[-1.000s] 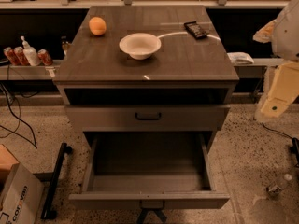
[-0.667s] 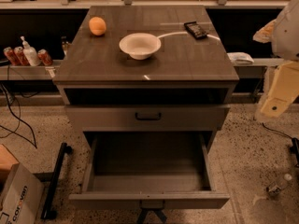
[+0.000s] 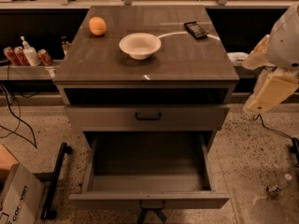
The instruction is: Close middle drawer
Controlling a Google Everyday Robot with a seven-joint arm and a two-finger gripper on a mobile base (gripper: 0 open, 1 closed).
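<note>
The middle drawer (image 3: 148, 200) of the grey-brown cabinet is pulled far out toward me. Its deep box tray (image 3: 148, 160) is empty, and its low flat front faces me with a small handle (image 3: 152, 204) seen from above. The taller-fronted drawer (image 3: 117, 118) above it has a dark bar handle (image 3: 148, 116) and stands slightly out, with a dark gap behind its front. The lowest drawer is hidden under the open one. My gripper (image 3: 268, 94) hangs at the right edge of the view, to the right of the cabinet and apart from it, higher than the cabinet top.
On the cabinet top (image 3: 187, 59) are an orange (image 3: 97, 25), a white bowl (image 3: 139, 45) and a dark phone (image 3: 195, 29). A cardboard box (image 3: 16, 197) and a black bar (image 3: 55, 181) lie on the floor at left. A plastic bottle (image 3: 276, 186) lies at right. Cans and a bottle (image 3: 29, 55) sit on the left shelf.
</note>
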